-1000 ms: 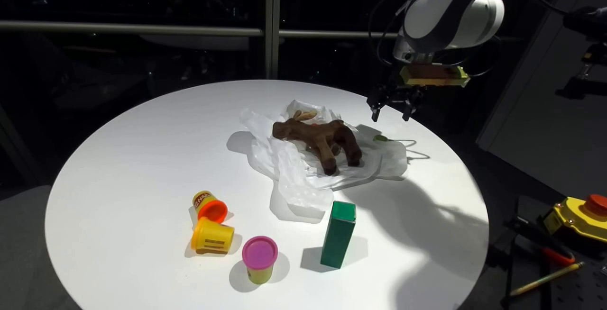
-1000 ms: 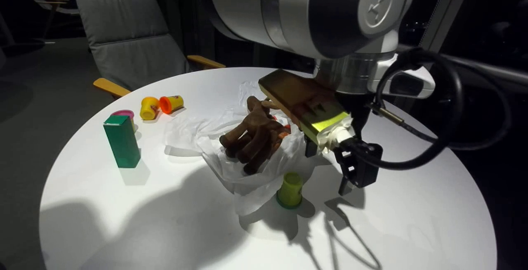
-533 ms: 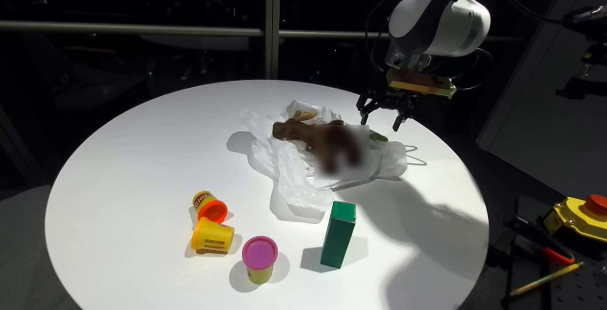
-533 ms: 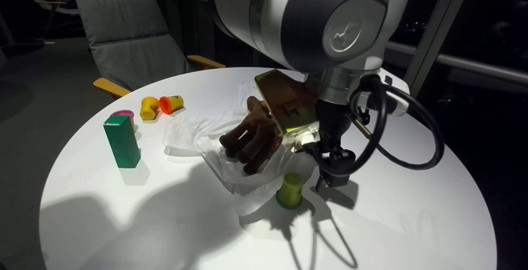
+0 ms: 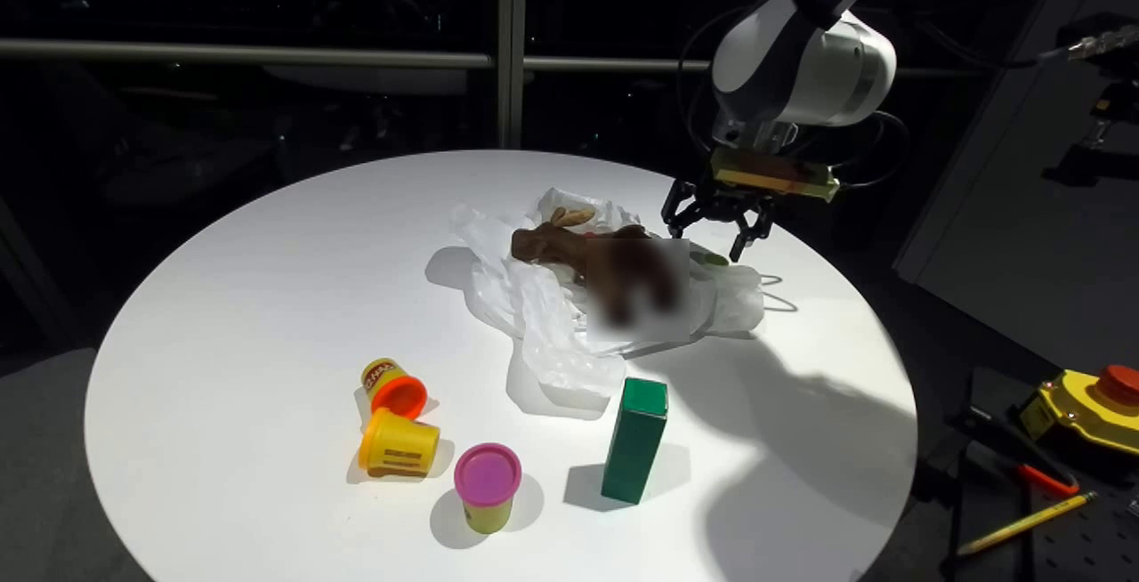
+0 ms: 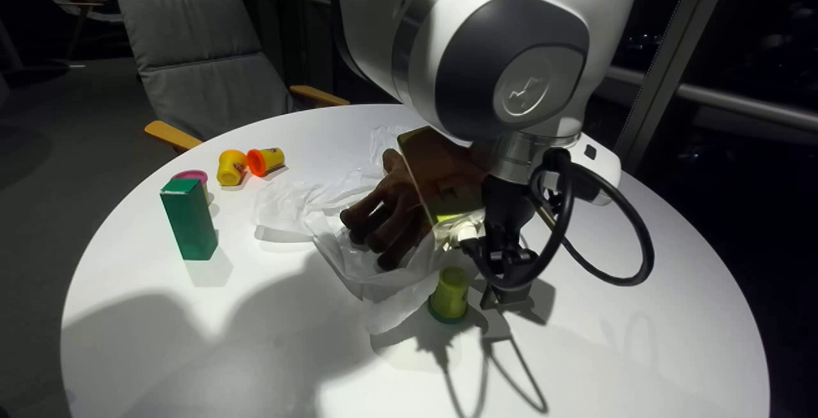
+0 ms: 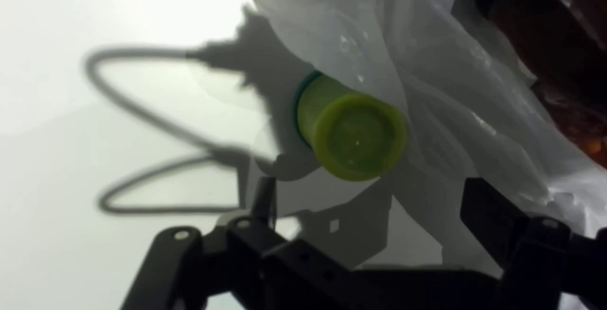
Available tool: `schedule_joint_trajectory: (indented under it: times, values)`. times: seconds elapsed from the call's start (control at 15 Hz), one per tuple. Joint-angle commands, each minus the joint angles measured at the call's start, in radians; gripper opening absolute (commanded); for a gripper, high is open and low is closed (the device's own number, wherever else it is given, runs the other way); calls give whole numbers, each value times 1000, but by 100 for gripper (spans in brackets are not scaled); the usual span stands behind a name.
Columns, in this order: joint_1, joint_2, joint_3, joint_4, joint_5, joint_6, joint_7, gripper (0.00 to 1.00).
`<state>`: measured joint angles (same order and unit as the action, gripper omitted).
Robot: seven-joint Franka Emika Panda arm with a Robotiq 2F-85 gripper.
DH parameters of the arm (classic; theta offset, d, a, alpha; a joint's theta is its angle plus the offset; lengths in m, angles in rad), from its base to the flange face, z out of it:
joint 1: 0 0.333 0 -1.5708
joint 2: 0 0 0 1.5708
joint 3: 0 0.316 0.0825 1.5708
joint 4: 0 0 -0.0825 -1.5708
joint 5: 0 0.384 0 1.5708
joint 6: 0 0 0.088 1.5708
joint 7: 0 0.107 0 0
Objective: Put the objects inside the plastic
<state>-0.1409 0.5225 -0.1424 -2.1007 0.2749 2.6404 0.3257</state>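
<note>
My gripper (image 7: 370,182) stands open above the table, nothing between its fingers. Just ahead of the fingertips in the wrist view is a yellow-green tub (image 7: 358,134), standing on its dark green lid; the edge of the plastic (image 7: 332,30) lies against it. That white bag (image 6: 345,264) is spread out wrinkled, with the brown plush (image 6: 383,204) lying on it, partly blurred in an exterior view. Away from the bag stand a green box (image 5: 634,444) and a magenta-lidded tub (image 5: 487,484). A yellow tub (image 5: 400,444) and an orange-lidded tub (image 5: 384,377) lie on their sides, close together.
All of this rests on a round white table (image 5: 267,253). A grey chair (image 6: 192,54) stands beyond its edge. Off the table are a yellow box with a red button (image 5: 1117,386) and a pencil (image 5: 1023,524). A cable (image 6: 613,213) loops from my wrist.
My gripper has come down and closer to the yellow-green tub, moving left in both exterior views. It has stayed open. The toys and the bag have not moved.
</note>
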Motion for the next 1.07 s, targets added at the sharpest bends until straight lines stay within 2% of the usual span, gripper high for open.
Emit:
schedule_joint_trajectory:
  times: [0.0, 0.73, 0.87, 1.0]
  values:
    - [5, 2, -3, 17, 9, -28, 33, 100]
    - [9, -32, -5, -31, 16, -27, 71, 99]
    - [11, -35, -6, -38, 16, -24, 74, 74]
    - [12, -38, -6, -43, 17, -19, 77, 63]
